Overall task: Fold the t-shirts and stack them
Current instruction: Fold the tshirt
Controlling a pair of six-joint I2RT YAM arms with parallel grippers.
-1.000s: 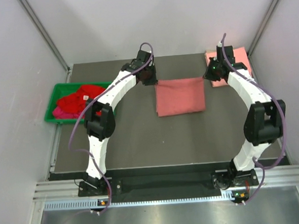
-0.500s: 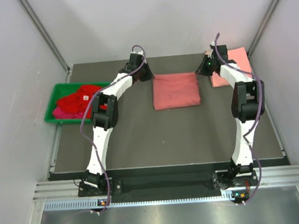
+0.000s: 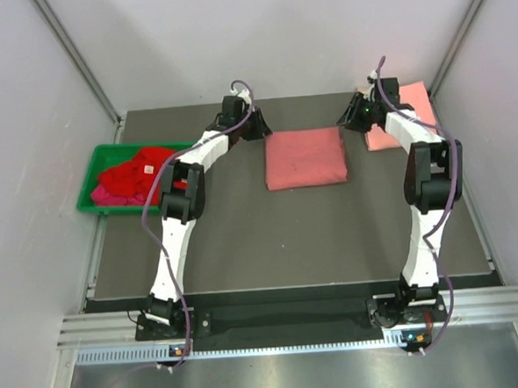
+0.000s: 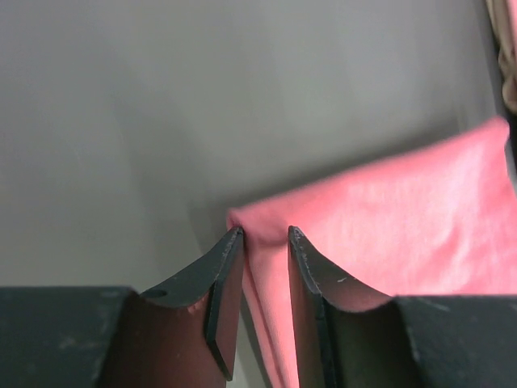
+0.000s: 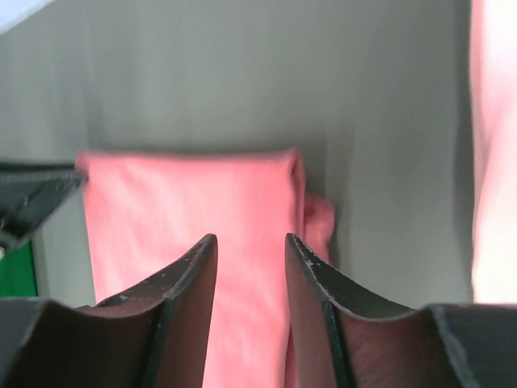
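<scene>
Two robot arms flank a folded rose-red t-shirt [image 3: 304,157] at the back middle of the bench [image 3: 270,237].
The left tool [image 4: 265,234] is slightly parted at the shirt's back-left corner, gripping nothing, though its tips may touch cloth. The right tool [image 5: 250,238] is slightly parted by the right edge, empty. A salmon t-shirt [image 3: 405,113] lies folded far right.

text: none legible | labels: white tag [image 3: 149,168] on red t-shirts [image 3: 128,178] in green bin [image 3: 107,150], unreadable
</scene>
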